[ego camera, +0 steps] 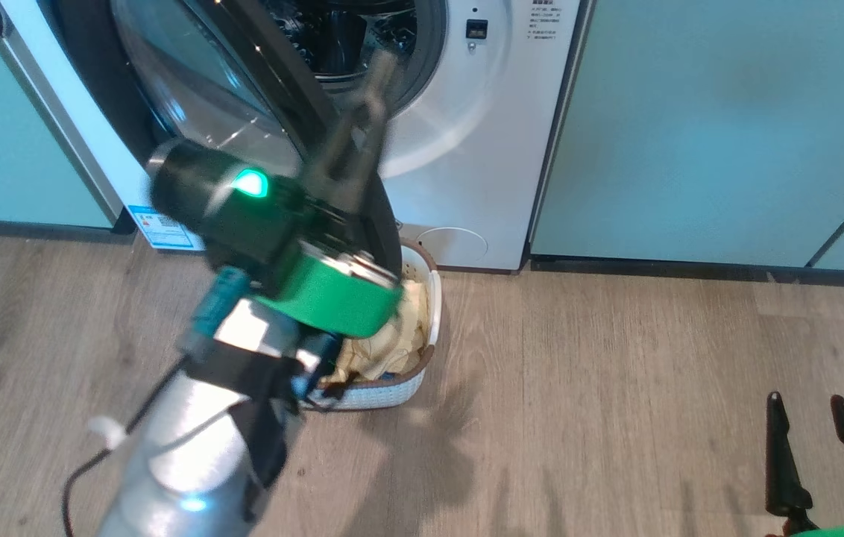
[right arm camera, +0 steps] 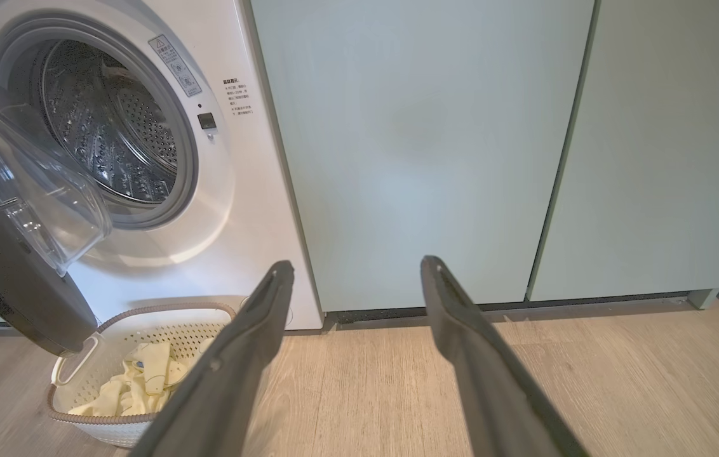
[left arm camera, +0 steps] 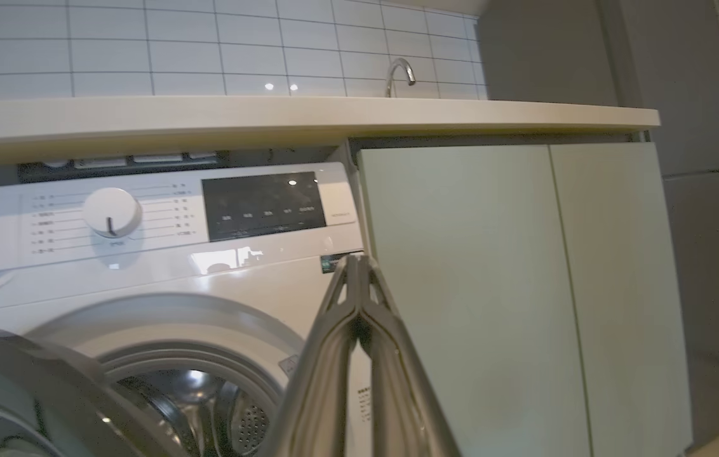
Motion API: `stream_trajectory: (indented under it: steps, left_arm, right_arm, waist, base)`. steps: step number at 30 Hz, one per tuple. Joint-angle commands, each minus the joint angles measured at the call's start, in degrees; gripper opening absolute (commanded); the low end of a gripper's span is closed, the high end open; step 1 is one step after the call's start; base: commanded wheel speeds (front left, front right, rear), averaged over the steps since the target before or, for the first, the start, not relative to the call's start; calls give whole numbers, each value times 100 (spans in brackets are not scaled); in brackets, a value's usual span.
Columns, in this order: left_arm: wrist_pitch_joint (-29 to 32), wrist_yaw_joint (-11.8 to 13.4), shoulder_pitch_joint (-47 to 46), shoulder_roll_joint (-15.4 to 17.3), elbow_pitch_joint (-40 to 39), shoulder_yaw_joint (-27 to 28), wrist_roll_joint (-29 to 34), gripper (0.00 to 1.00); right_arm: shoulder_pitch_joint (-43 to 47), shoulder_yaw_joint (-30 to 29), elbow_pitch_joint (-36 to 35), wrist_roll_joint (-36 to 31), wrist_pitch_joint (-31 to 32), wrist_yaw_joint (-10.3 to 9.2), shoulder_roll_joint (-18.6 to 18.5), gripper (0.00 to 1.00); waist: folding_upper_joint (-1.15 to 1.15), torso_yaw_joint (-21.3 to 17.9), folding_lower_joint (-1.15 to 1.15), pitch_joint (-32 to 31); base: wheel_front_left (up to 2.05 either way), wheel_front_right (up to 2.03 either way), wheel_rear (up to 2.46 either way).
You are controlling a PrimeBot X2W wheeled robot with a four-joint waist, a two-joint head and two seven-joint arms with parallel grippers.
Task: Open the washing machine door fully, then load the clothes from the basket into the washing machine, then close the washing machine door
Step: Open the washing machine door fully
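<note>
Before one washing machine [right arm camera: 258, 190], one basket [right arm camera: 105, 433] holds pale clothes [right arm camera: 137, 381].

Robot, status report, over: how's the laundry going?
Left gripper shut, empty, raised before the drum. Right gripper open, idle. Washing machine door partly open; clothes in basket. Door rim overhangs basket.

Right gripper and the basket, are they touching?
Apart. The head view shows the open right gripper low at the right, with bare wooden floor between it and the basket.
</note>
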Motion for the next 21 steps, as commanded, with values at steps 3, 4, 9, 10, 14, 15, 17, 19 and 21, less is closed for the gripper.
stream_trajectory:
  steps: [3, 4, 9, 10, 14, 15, 17, 19, 21]
  left_arm:
    - [324, -97, -180, 32, -14, -260, -261, 0]
    - [424, -114, -147, 21, 58, -392, -335, 0]
    - [850, -153, 40, -7, 526, -955, -753, 0]
    - [908, -143, 64, -9, 630, -1040, -815, 0]
    - [1065, -92, 107, -14, 937, -1248, -988, 0]
    - [1099, -68, 104, -15, 1032, -1300, -1033, 0]
    - [1152, -1, 79, -16, 1231, -1362, -1125, 0]
    - [1174, 55, 21, -16, 1433, -1404, -1187, 0]
    - [1173, 110, -39, -17, 1623, -1435, -1252, 0]
  right_arm:
    - [-181, 113, -164, 22, -55, 0, -30, 100]
    - [-185, 115, -158, 26, -55, 0, -28, 100]
    - [-197, 151, -119, 49, -55, 0, -15, 100]
    - [-200, 158, -109, 57, -55, 0, -13, 100]
    - [-209, 173, -91, 74, -55, 0, -9, 100]
    - [-209, 177, -87, 78, -55, 0, -8, 100]
    - [-213, 187, -79, 83, -55, 0, -7, 100]
    - [-212, 193, -70, 91, -55, 0, -5, 100]
    - [-204, 200, -50, 100, -55, 0, -6, 100]
  waist:
    - [0, -46, 0, 20]
    - [0, -57, 0, 24]
    - [0, -110, 0, 32]
    - [0, -117, 0, 34]
    - [0, -132, 0, 40]
    - [0, -134, 0, 42]
    - [0, -141, 0, 44]
    - [0, -148, 0, 37]
    - [0, -160, 0, 18]
  base:
    - [0, 0, 0]
    - [0, 0, 0]
    - [0, 0, 0]
    - [0, 0, 0]
    - [0, 0, 0]
    - [0, 0, 0]
    - [0, 0, 0]
    - [0, 0, 0]
    - [0, 0, 0]
